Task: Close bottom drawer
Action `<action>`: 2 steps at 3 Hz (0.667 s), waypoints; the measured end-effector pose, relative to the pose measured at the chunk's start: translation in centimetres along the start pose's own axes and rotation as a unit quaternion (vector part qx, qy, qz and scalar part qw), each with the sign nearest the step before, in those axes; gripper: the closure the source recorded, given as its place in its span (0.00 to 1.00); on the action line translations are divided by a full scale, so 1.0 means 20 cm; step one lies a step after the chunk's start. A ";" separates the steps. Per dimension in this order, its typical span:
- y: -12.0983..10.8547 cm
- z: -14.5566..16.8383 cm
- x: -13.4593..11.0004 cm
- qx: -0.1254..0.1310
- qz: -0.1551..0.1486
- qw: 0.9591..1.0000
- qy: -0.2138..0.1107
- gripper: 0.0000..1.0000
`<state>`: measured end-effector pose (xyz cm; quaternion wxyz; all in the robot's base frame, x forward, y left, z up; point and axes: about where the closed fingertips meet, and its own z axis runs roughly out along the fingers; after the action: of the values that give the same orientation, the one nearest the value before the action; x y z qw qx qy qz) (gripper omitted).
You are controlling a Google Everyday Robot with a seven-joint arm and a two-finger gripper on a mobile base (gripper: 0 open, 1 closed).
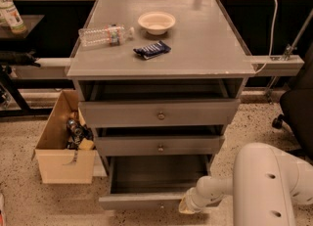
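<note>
The bottom drawer (146, 173) of the grey cabinet is pulled out, showing its flat grey inside; its front (142, 201) sits low in the view. My gripper (187, 205) is at the right end of that drawer front, touching or just beside it, on the end of the white arm (220, 188). The middle drawer (160, 145) and the top drawer (159, 113) each stick out a little, with round metal knobs.
On the cabinet top (205, 49) lie a white bowl (156, 22), a clear plastic bottle (102, 35) and a dark snack packet (152, 49). An open cardboard box (63, 146) with items stands left of the cabinet. A black chair (298, 107) is at the right.
</note>
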<state>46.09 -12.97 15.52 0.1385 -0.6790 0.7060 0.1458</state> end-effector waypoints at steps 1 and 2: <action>0.00 0.00 0.00 0.000 0.000 1.000 0.000 0.23; 0.00 0.00 0.00 0.000 0.000 1.000 0.000 0.00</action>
<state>46.08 -12.97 15.51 0.1384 -0.6790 0.7060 0.1459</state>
